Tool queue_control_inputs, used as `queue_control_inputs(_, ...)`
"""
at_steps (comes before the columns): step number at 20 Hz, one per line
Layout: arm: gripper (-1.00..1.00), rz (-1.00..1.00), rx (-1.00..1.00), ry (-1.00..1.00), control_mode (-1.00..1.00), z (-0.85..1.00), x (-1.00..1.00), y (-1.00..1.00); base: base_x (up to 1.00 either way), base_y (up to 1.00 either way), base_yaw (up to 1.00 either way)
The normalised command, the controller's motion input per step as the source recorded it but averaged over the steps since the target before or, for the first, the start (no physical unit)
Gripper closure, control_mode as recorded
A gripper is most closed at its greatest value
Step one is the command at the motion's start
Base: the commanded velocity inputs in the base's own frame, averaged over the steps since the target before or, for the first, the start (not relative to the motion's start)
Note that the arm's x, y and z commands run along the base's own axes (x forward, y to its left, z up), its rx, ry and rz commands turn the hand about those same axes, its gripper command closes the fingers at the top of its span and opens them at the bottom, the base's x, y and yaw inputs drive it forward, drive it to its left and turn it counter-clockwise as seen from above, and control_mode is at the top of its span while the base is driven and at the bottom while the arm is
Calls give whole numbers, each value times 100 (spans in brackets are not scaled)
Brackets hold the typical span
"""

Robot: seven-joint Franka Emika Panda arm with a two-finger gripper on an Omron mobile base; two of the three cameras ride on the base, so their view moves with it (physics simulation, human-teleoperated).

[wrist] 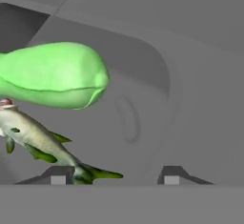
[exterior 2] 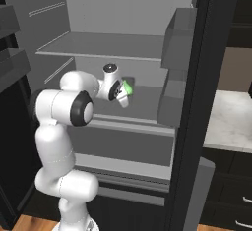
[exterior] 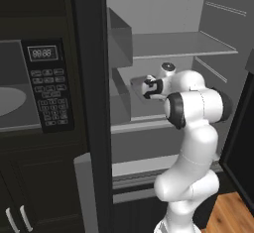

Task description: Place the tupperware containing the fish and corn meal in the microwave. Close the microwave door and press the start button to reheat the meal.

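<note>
Barely started, judging by this. Gripper [wrist: 114,179] reaching into the fridge, jaws spread apart with nothing between them, hovering right over the tupperware [exterior: 139,84] on the middle shelf [exterior 2: 142,102]. Fish and corn meal [wrist: 50,75] inside, toward its left wall. Microwave [exterior: 30,86] open and waiting. Left to do: grabbing, carrying, closing door, hitting start.

Smooth, glossy bright green corn [wrist: 52,75]; sleek tan fish [wrist: 33,137]; clear plastic tupperware [wrist: 143,75]; glossy white arm [exterior: 191,143]; matt grey fridge shelf [exterior: 178,43]; black microwave [exterior: 47,83].
</note>
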Motion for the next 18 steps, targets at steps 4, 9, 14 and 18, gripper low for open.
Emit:
queue_control_inputs(4, 100, -1, 0, -15, -100, -20, -97, 0, 0, 0, 0)
queue_control_inputs(9, 100, 0, 0, -14, -100, 1, -100, 0, 0, 0, 0)
queue_control_inputs(14, 100, 0, 0, -1, -100, 44, -100, -2, 0, 0, 0)
queue_control_inputs(18, 100, 0, 0, 1, -100, 86, -93, -1, 0, 0, 0)
